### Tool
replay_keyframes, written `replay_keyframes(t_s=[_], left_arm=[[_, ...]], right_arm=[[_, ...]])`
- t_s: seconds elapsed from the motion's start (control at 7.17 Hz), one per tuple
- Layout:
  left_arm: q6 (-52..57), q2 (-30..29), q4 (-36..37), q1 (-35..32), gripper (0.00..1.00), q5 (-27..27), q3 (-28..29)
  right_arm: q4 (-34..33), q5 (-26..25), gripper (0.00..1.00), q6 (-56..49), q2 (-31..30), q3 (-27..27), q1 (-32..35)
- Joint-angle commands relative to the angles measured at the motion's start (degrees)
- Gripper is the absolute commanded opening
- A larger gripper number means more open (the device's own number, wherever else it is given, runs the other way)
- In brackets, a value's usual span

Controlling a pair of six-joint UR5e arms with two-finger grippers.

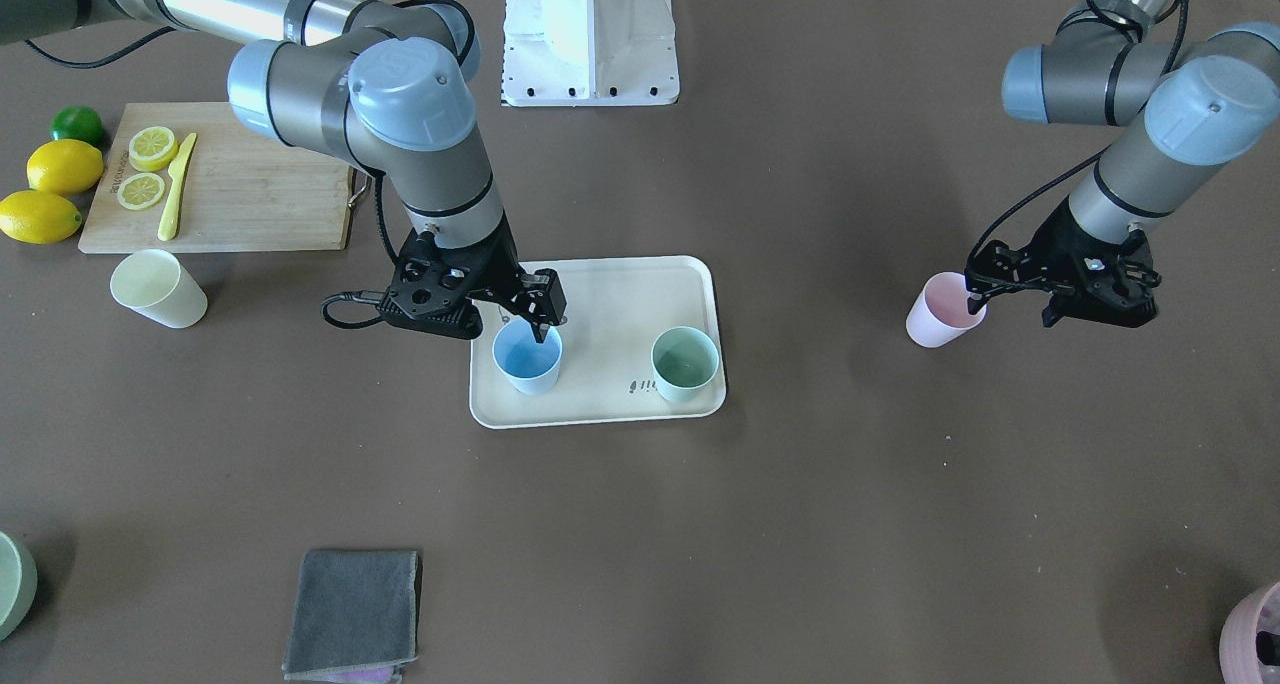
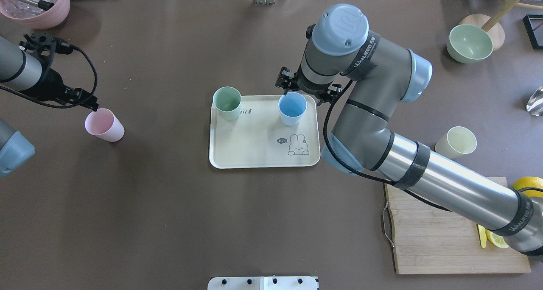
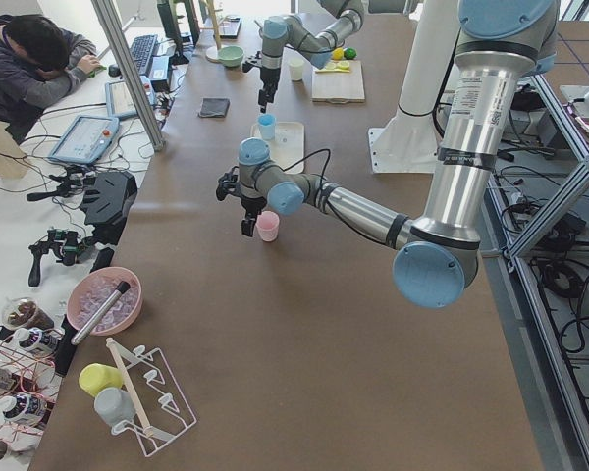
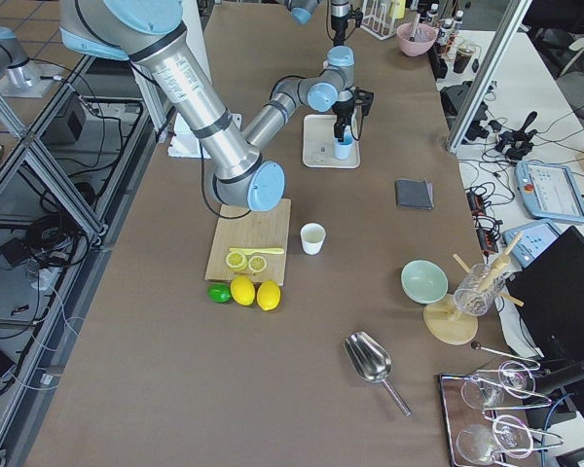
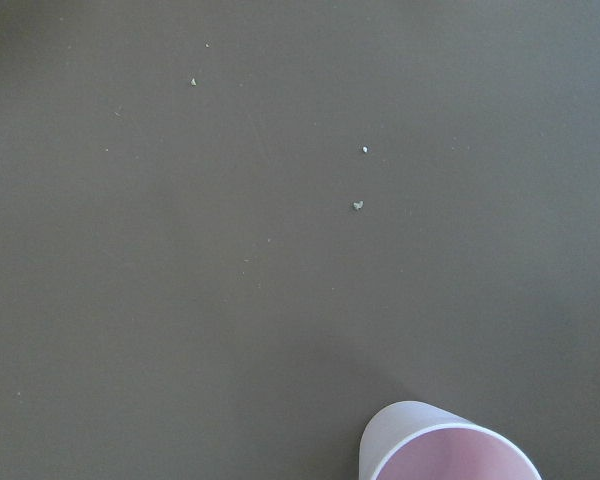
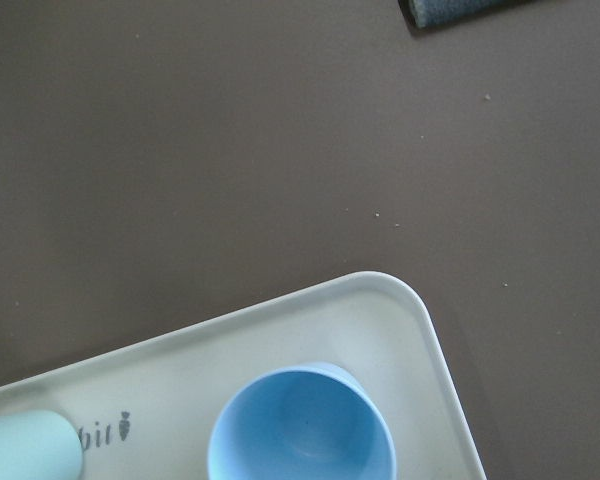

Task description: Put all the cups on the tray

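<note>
The left gripper (image 2: pixel 92 107) is hovering at the pink cup's (image 2: pixel 104 125) rim, 9 o'clock from the tray (image 2: pixel 254 148) overhead. It is not pinching. Squaring it across the rim matters most.

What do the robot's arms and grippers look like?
The right arm and left arm are grey and silver tubes with light blue joint caps. The right arm has black bands with white lettering. The right gripper and left gripper are black, with black cables.

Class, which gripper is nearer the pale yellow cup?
Right. The right gripper sits at the blue cup on the tray; the left gripper is at the pink cup, across the tray from the pale yellow cup.
</note>
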Motion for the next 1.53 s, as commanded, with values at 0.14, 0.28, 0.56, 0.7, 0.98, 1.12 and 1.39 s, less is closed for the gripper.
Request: replay_keyframes(t_s=[0.14,0.28,0.56,0.7,0.98,1.12,1.39], left_arm=[[-2.1,1.3,-3.9,2.2,0.23,0.1,2.4],[-2.1,2.2,-4.0,2.6,0.19,0.1,1.9],[-2.2,3.6,-7.1,3.1,0.00,-0.1,1.5],[-2.3,3.5,-6.8,3.1,0.00,-0.5,-0.9],[-5.4,2.0,-1.3,3.2,0.00,-1.6,-7.3],[-9.2,-1.4,3.7,3.2,0.00,-2.1,-10.1],[-19.9,-7.9,5.9,9.8,0.00,-0.6,-10.6]], right_arm=[[-7.7,4.7,1.00,-11.0,-5.8,10.6,7.3],[-7.7,7.0,1.00,-17.2,-10.8,13.5,10.7],[-7.8,8.4,1.00,-22.4,-14.2,14.6,14.0],[-7.5,8.5,1.00,-22.5,-15.5,14.7,14.2],[-7.2,8.4,1.00,-29.7,-22.8,17.3,15.1],[-7.1,8.3,1.00,-31.0,-25.7,17.6,15.3],[-3.5,8.2,1.00,-33.5,-32.5,19.2,15.3]])
